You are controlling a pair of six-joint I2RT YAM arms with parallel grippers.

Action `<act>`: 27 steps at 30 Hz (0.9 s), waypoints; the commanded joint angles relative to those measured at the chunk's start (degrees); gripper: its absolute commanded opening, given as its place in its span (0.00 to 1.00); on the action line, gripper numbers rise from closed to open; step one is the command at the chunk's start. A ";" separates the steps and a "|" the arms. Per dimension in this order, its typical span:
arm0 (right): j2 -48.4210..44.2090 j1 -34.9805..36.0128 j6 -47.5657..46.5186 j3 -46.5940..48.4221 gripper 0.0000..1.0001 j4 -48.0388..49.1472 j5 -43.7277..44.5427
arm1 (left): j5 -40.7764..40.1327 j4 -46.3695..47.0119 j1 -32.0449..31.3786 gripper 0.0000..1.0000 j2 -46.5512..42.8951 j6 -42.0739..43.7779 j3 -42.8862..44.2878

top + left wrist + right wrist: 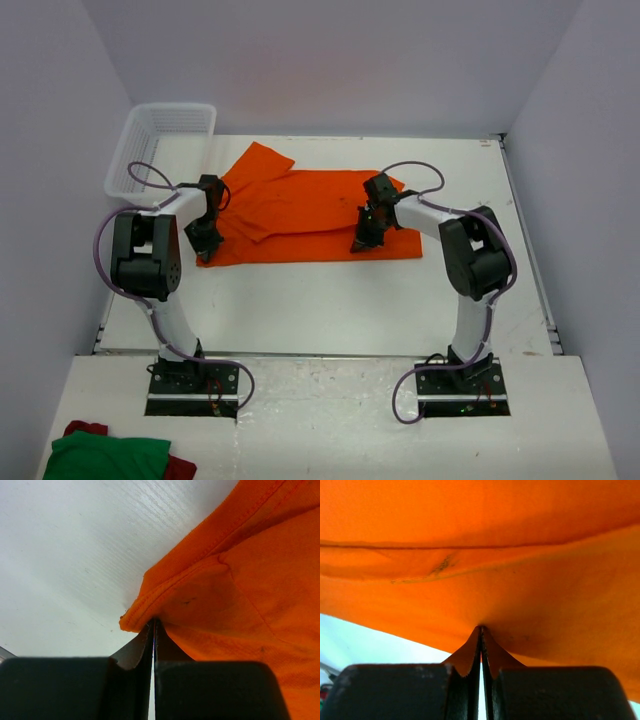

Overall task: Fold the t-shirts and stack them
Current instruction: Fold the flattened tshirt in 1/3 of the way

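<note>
A bright orange t-shirt (300, 205) lies spread on the white table (300, 300), one sleeve pointing to the far left. My left gripper (203, 248) is at the shirt's near left corner. In the left wrist view it (153, 623) is shut, its tips pinching the stitched hem of the shirt (240, 580). My right gripper (360, 243) is down on the shirt's near edge, right of the middle. Its jaws (481, 628) are shut, and the fabric (495, 580) puckers into the tips.
A white mesh basket (135, 150) stands at the far left corner of the table. A green cloth (105, 455) over a red one (180, 468) lies on the near shelf, left of the arm bases. Grey walls close in on both sides.
</note>
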 commanded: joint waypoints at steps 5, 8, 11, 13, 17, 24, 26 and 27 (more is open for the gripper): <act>-2.31 0.49 7.44 -11.06 0.00 -1.39 16.45 | -3.50 -2.06 0.30 0.00 -1.55 -0.25 0.91; -4.24 0.49 11.40 -14.57 0.00 -0.78 19.44 | -5.78 -4.25 0.30 0.00 -0.59 -1.13 1.87; -6.17 0.49 14.04 -17.83 0.00 0.54 21.55 | -8.51 -5.84 0.21 0.00 -0.06 -1.92 2.14; -6.70 0.49 15.18 -19.32 0.00 1.24 21.38 | -9.74 -6.11 0.30 0.00 -0.05 -1.92 1.97; -7.84 0.49 17.55 -22.22 0.00 2.30 20.42 | -10.88 -6.20 0.39 0.00 0.29 -2.09 0.83; -13.46 1.81 19.41 -30.39 0.00 7.04 18.48 | -11.33 -6.55 -0.05 0.00 -0.40 -2.88 -0.05; -14.69 2.69 17.65 -31.19 0.00 8.80 17.43 | -15.78 -9.51 -0.92 0.00 -2.94 -5.42 0.82; -15.57 3.47 17.39 -32.24 0.00 9.41 17.25 | -17.64 -11.45 -2.41 0.00 -3.91 -9.44 1.43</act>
